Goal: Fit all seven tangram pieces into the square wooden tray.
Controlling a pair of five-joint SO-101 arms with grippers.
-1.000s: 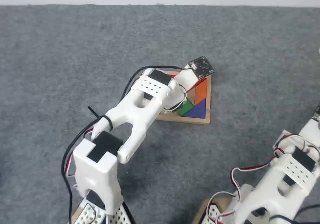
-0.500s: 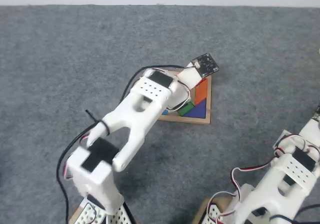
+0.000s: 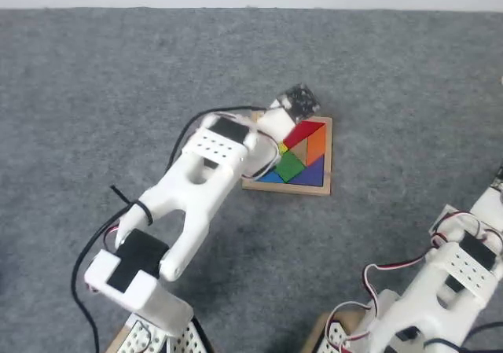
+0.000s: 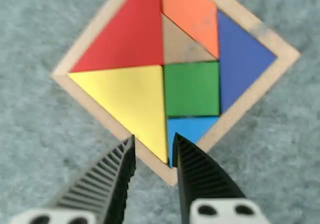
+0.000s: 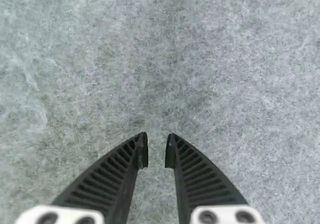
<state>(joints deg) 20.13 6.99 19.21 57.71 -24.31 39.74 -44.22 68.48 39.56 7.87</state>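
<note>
The square wooden tray lies on the grey mat with its corners pointing like a diamond in the left wrist view. Inside it sit a red triangle, an orange piece, a tan triangle, a green square, a dark blue triangle, a yellow triangle and a light blue triangle. They lie flat and close together. My left gripper hovers open over the tray's near corner, holding nothing. From above, the tray lies just past the left arm. My right gripper is over bare mat, fingers almost together.
Grey mat surrounds the tray on every side. The right arm is folded at the near right corner of the table. Both arm bases stand at the near edge.
The left arm has drawn back and to the left, uncovering more of the tray's pieces from above. The right arm has not moved.
</note>
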